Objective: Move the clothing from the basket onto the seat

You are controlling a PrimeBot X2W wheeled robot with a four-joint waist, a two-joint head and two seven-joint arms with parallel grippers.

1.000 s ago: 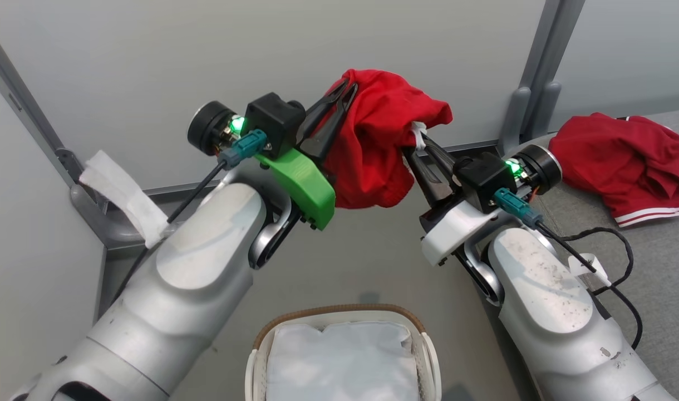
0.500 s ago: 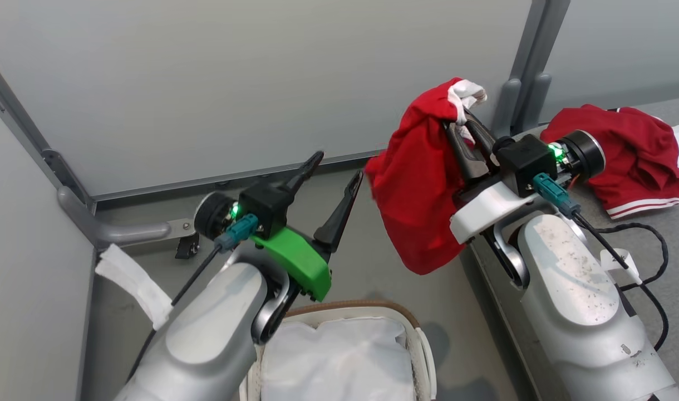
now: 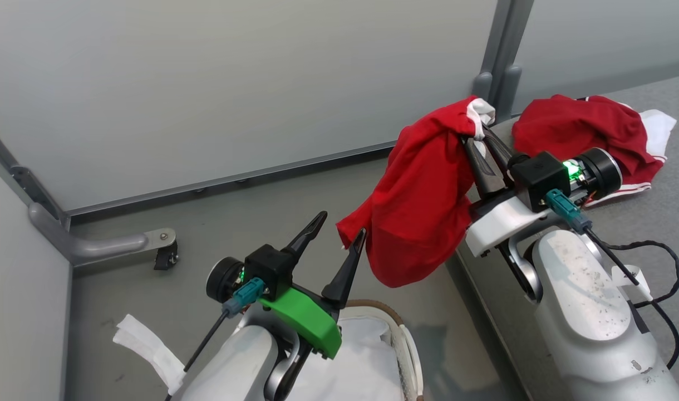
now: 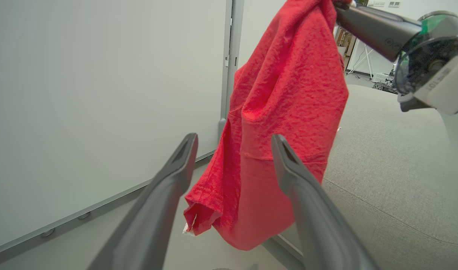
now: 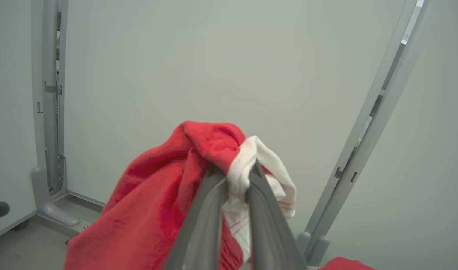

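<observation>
The basket (image 3: 407, 348) sits at the bottom edge. Above it, the left gripper (image 3: 342, 223) is spread wide and empty. The right gripper (image 3: 480, 133) pinches a red shirt (image 3: 423, 206) by its white trim, and the shirt hangs over the floor beside the seat (image 3: 659, 220) edge. Farther back, another red garment (image 3: 573, 128) lies on the seat.

Bare floor (image 3: 234, 217) left of the seat (image 3: 673, 217) (grey, broad); dangling red shirt (image 3: 423, 211) possibly against its edge.

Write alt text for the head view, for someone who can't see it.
The right gripper holds a red shirt hanging at the edge of a grey seat, where another red garment lies. The left gripper is open over a basket.
</observation>
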